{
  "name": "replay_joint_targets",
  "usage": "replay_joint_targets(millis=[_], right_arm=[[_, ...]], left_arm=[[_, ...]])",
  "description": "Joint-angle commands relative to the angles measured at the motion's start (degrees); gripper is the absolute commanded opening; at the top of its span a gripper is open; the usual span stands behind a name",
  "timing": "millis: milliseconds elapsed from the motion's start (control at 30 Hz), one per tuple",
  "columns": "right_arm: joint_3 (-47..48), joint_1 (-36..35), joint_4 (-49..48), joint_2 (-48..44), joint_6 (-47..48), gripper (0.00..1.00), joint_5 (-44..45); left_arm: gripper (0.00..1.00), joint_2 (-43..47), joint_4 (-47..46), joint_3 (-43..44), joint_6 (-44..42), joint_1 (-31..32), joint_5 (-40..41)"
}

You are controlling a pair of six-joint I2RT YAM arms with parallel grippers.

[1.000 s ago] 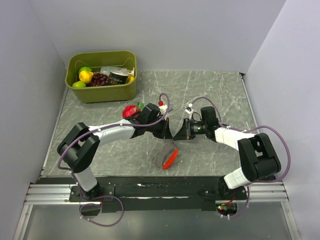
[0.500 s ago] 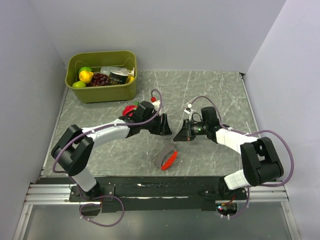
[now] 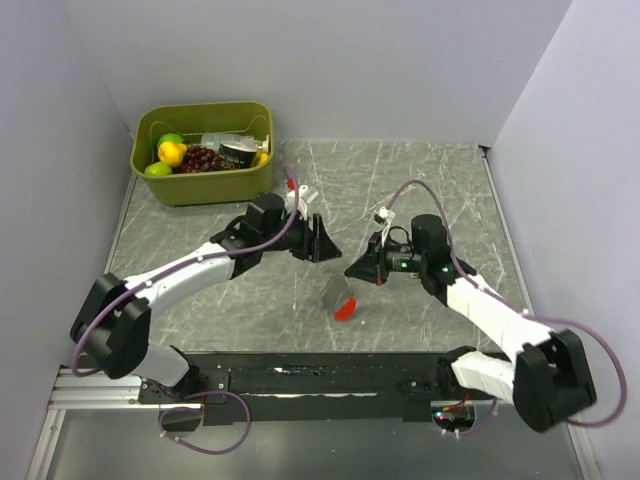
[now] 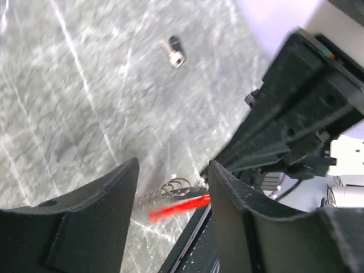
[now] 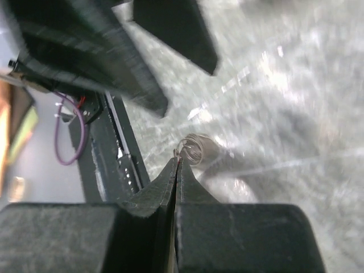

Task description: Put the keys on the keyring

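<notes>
The right gripper [image 3: 352,271], from above, is clamped, apparently on the keyring [image 3: 342,300] hung at its six o'clock; the left gripper [image 3: 322,248] is parted, empty. From the left wrist, the keyring [image 4: 182,206] is framed between its fingers. From the right wrist, the coil is pinched at the tips. The ring is judged presented; a key must be fetched.

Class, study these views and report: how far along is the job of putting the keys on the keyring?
Done: the right gripper is shut, apparently pinching the keyring by its metal loop. In hand: the left gripper hangs open and empty nearby. Left: no key shows on the loop; a small silver-and-black piece, perhaps a key, lies apart on the table.
</notes>
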State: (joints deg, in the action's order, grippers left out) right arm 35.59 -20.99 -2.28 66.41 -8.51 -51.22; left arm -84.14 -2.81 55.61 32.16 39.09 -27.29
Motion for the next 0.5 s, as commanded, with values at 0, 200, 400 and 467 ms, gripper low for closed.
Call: replay_joint_targets(millis=[0, 200, 400, 467], right_arm=[[-2.1, -1.9, -7.1, -7.5, 5.6, 0.00, -0.9], [-5.2, -2.9, -14.8, -14.2, 5.7, 0.00, -4.2], [-5.4, -3.5, -15.6, -19.9, 7.8, 0.00, -6.1], [-5.1, -3.5, -16.0, -21.1, 8.1, 0.00, -8.2]], left_arm=[[0.60, 5.0, -2.1, 1.1, -2.9, -0.3, -5.0], [0.60, 11.6, -4.0, -0.9, -10.1, -0.4, -6.4], [0.58, 20.2, -10.2, -6.6, -17.7, -0.3, -9.4], [0.57, 22.2, -11.5, -7.8, -20.1, -0.3, -12.1]])
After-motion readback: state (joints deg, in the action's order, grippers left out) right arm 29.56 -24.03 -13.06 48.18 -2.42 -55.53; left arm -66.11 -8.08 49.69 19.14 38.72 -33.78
